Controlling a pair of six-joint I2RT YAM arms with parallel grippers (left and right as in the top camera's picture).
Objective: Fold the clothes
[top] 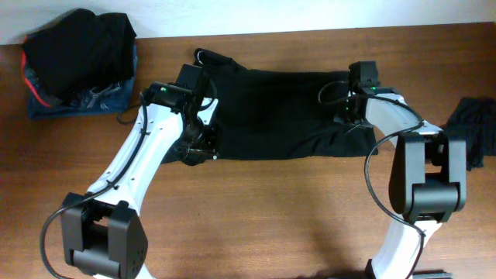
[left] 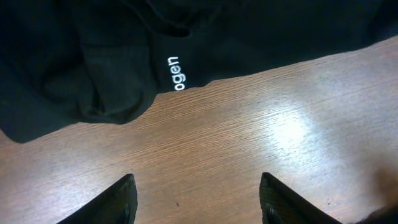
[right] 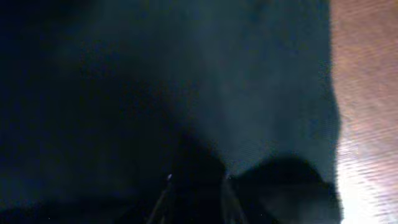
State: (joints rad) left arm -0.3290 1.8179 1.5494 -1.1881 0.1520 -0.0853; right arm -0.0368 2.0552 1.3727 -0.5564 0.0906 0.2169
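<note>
While the shirt (top: 279, 112) lies spread across the far middle of the bench (top: 271, 217), the left tool (left: 199, 193) hangs at its left edge, fingers apart over bare wood. The right tool (top: 348, 120) is over the shirt's right edge; its fingers are slightly apart; whether they are moving cannot be told.
</note>
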